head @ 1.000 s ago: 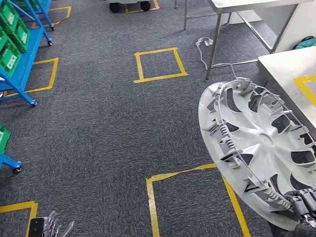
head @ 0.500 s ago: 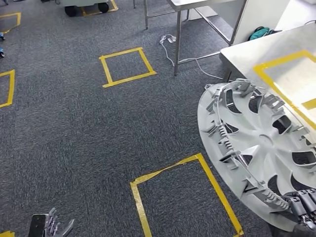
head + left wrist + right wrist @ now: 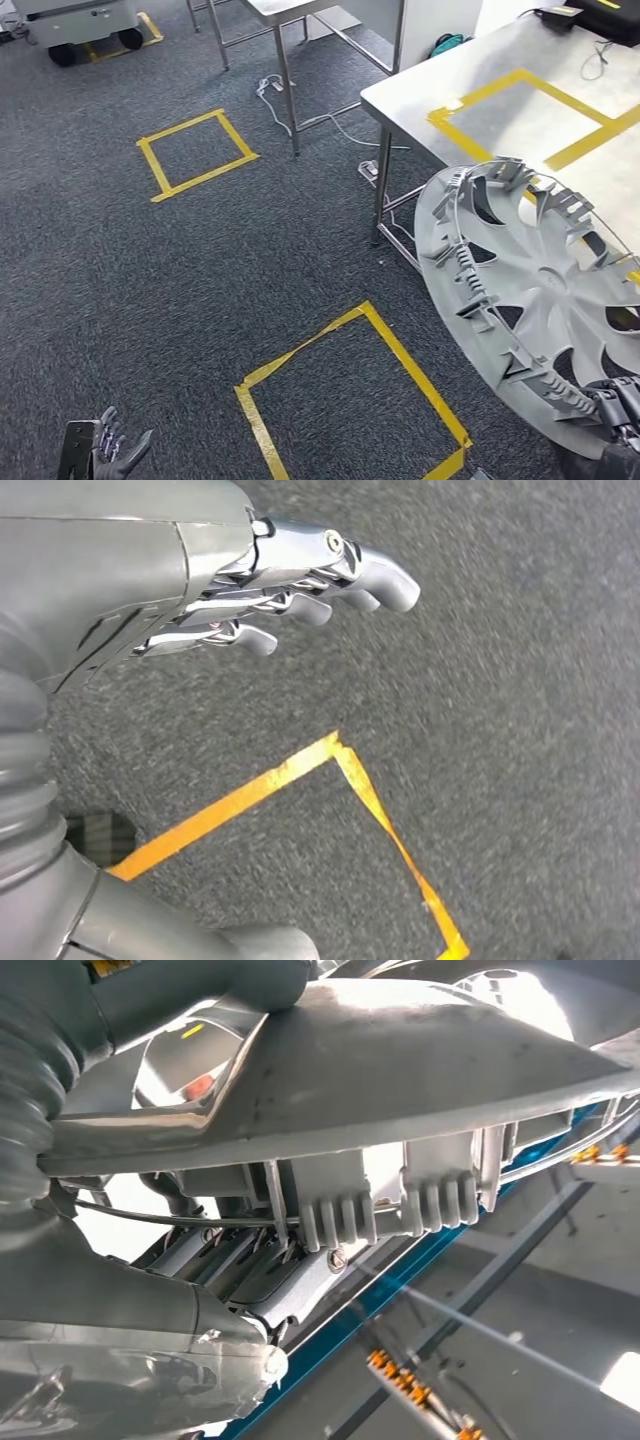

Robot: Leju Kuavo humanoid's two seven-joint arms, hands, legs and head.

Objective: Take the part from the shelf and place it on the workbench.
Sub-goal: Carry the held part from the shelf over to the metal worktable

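Workbench (image 3: 453, 85) nearer in view now, part (image 3: 528, 290) in right hand (image 3: 619, 410).

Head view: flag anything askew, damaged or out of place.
Nothing looks damaged. The wheel cover rides tilted, inner side up, gripped at its lower rim by the right hand. A white cable trails loose across the carpet.

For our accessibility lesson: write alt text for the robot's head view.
The right hand holds a grey wheel cover by its rim beside a steel workbench marked with yellow tape. The empty left hand hangs over grey carpet with taped squares.
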